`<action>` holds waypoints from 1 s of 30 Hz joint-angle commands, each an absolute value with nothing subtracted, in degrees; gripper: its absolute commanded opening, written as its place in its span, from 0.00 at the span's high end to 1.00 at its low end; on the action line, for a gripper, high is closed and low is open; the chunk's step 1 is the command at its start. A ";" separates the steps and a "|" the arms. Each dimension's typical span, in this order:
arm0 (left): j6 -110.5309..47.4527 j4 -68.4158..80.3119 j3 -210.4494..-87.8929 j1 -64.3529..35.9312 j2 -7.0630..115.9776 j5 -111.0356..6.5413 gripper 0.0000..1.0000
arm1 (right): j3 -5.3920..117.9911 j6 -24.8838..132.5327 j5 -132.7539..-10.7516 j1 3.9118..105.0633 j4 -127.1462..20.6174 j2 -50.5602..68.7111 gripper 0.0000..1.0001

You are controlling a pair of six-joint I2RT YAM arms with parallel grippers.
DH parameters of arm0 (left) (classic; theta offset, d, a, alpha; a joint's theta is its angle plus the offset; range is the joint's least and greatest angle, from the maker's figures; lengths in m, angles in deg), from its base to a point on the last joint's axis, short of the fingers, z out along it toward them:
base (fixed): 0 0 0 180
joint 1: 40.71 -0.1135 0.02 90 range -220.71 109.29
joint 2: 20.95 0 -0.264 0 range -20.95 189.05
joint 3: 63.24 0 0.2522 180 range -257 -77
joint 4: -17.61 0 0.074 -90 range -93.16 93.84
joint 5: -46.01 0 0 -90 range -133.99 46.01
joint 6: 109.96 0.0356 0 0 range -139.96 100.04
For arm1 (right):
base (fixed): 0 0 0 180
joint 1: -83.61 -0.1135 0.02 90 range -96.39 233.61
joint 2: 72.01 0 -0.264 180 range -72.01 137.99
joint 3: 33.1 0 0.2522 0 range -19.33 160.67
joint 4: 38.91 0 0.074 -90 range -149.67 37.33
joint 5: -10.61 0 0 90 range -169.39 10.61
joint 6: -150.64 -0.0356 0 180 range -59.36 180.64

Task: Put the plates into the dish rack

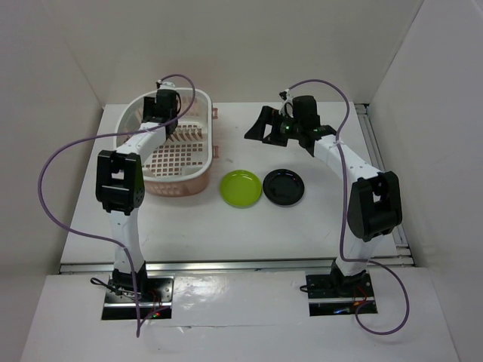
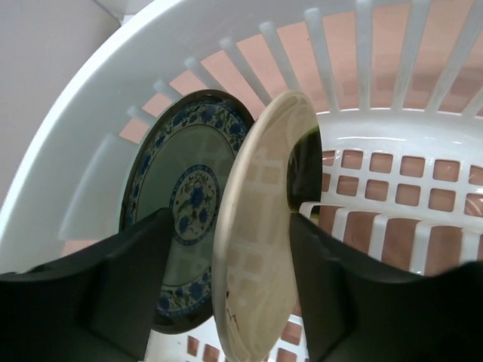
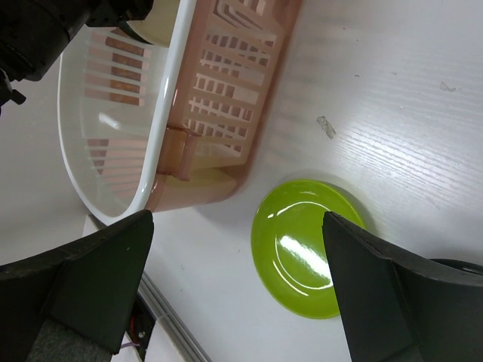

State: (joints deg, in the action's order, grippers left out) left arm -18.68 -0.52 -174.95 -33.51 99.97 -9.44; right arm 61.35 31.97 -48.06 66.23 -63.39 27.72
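The left pincer point(image 2: 230, 219) is down inside the dish rack point(image 2: 98, 121), in the upper left of the overhead view. Its jaws stand partly spread around the cream plate point(image 2: 256, 249), which stands on edge in the rack. In the left wrist view the finger on the left is clear of the plate, with a gap between them. The finger on the right is just beside the plate's rim, and I cannot tell whether they touch.

Behind the cream plate, toward the left of that view, the pale, blue-patterned plate point(image 2: 185, 204) also stands upright, near the rack's slatted wall.

The right pincer point(image 3: 238, 219) hangs wide open and empty above the desk point(image 1: 226, 226). The lime green plate point(image 3: 306, 256) lies flat below it. The glossy black plate point(image 1: 284, 185) lies flat just beside the green one, at the centre of the overhead view.
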 commanded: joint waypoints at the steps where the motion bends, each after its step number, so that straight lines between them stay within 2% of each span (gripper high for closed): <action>1: -19.96 -0.02 -178.07 -33.85 98.14 -9.27 0.22 | 63.63 31.90 -48.01 65.86 -61.11 27.84 0.00; 2: -19.96 -0.54 -178.08 -33.85 97.27 -10.14 0.22 | 63.63 31.90 -48.02 65.86 -61.72 27.84 0.00; 3: -20.48 -0.55 -178.60 -33.85 97.26 -11.37 0.08 | 63.63 32.59 -49.58 65.86 -61.72 27.84 0.00; 4: -21.62 -1.51 -179.56 -33.85 96.39 -12.07 0.01 | 63.63 32.60 -50.21 65.86 -62.24 27.84 0.00; 5: -22.24 -2.39 -180.27 -33.85 95.86 -13.21 0.00 | 63.63 33.12 -50.21 65.86 -62.25 27.84 0.00; 18: -31.20 -11.26 -183.87 -33.85 88.83 -28.68 0.00 | 63.64 37.52 -60.05 65.86 -67.95 28.45 0.00; 22: -38.40 -15.22 -183.97 -33.85 83.65 -41.76 0.00 | 59.87 37.52 -66.46 67.26 -71.82 26.79 0.00; 26: -49.20 -12.61 -179.59 -33.85 78.20 -65.44 0.00 | 51.78 35.16 -71.92 72.25 -71.83 18.46 0.00; 30: -55.29 -8.64 -173.60 -27.72 73.63 -74.74 0.00 | 44.23 34.18 -72.80 77.02 -73.94 11.68 0.00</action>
State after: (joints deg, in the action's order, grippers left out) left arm -47.99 -12.36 -175.78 -32.48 76.33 -59.52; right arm 47.34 35.34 -68.96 73.99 -72.05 18.93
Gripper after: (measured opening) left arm 1.001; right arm 0.999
